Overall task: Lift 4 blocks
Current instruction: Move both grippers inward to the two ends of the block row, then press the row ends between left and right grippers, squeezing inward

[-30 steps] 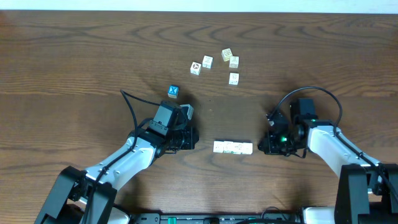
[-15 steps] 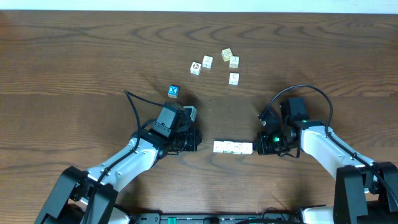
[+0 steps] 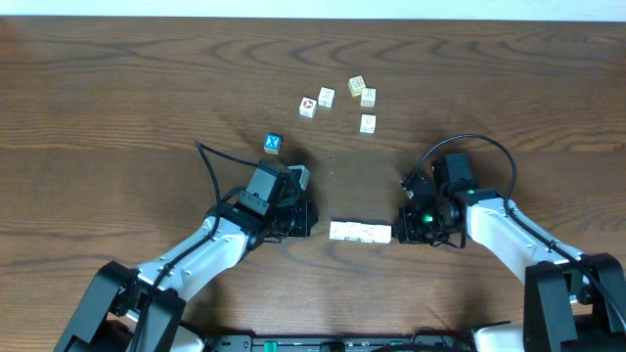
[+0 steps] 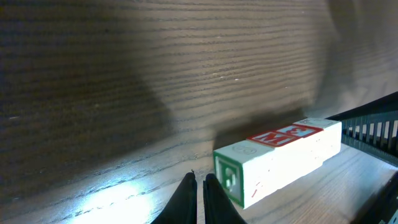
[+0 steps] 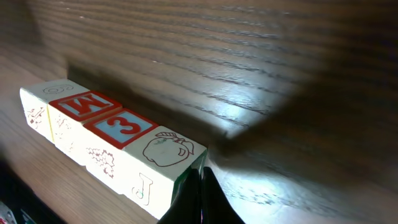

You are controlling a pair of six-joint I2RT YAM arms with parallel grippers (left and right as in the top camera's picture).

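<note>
Between the two grippers, a row of four blocks lies end to end, flat on the table, so by my reading nothing is lifted yet and the whole raise is left to do. At the row's right end, the right gripper has its fingers pressed together on nothing, and its tips look to be touching the end block's green face. At the row's left end, the left gripper is likewise closed and empty. Its tips sit just beside the green end face, and a slim gap seems to show from overhead. My guess is that the row is meant to be squeezed endwise between the two closed tips and raised as one piece. Well beyond the row, loose cubes and a blue-faced cube lie untouched.
</note>
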